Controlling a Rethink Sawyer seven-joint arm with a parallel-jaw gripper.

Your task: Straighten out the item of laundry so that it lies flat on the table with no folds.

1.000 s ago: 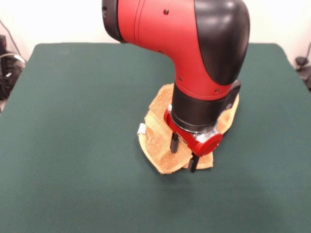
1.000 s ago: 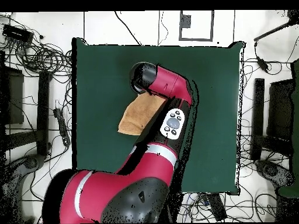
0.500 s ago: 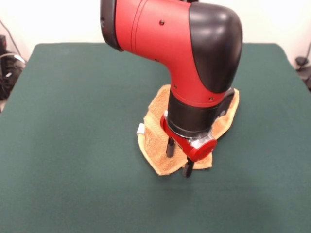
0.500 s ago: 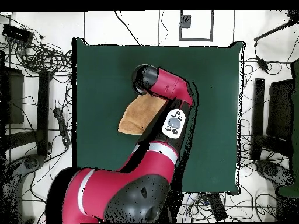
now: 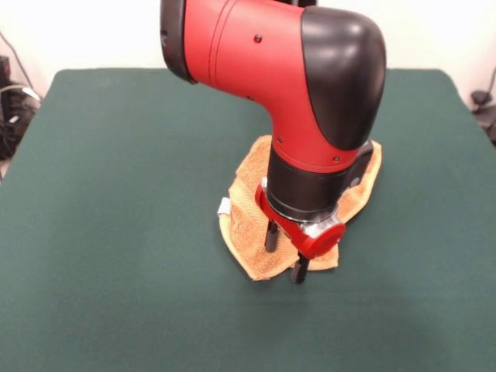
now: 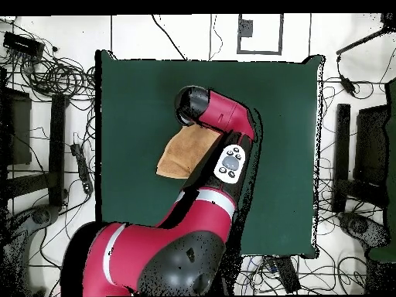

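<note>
Lying rumpled on the dark green table (image 5: 116, 194), the orange-tan terry hand towel (image 5: 246, 208) is seen a little right of centre in the front view, bunched into a rounded heap with folds along its near edge. A small white tag loop (image 5: 224, 206) sticks out at its left side, just beside the hem. Much of the towel is hidden behind the red and black arm (image 5: 294, 85), which comes down from the top of the front view and bends over the cloth.

The gripper (image 5: 284, 254) is held low over the near part of the towel. Its two dark fingers (image 5: 270, 235) are seen standing apart from each other, one over the cloth and the other at the towel's near edge; nothing is clamped between them. Whether the tips touch the cloth cannot be told.

In the overhead view the towel (image 6: 179, 155) is shown as a tan, roughly four-sided patch left of the table's (image 6: 286, 108) centre, partly covered by the arm (image 6: 220, 116), whose wrist hides the gripper. No containers are seen on the table. Cables and equipment are spread on the floor around the table in the overhead view.
</note>
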